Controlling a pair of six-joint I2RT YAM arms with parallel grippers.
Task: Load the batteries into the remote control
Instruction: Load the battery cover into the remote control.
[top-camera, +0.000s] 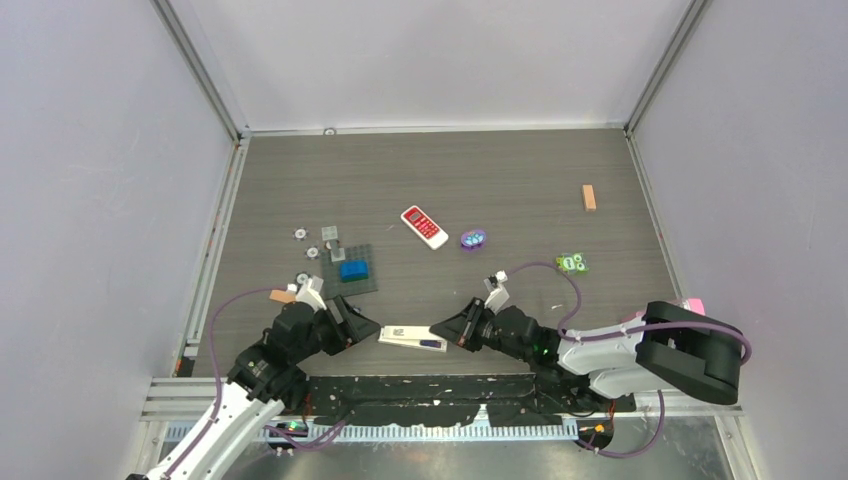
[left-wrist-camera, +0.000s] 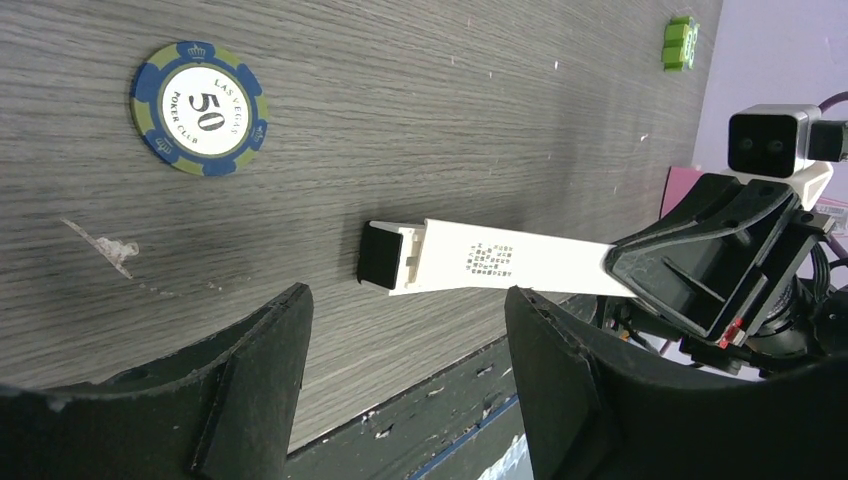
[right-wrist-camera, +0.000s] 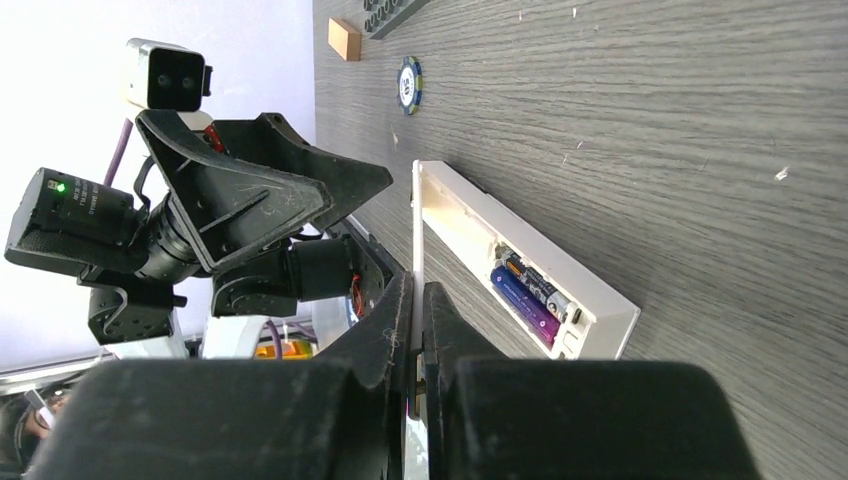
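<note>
Just inside table (top-camera: 500, 180) edge, remote control (top-camera: 412, 338)

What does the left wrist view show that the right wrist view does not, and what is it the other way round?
Only the left wrist view: the black end and printed label of the remote, a green block, and the face of the chip, marked 50.
Only the right wrist view: the batteries lying in the remote's open compartment, and a tan block.
Both: the remote, its battery cover gripped by the shut right gripper, the chip and the table.
</note>
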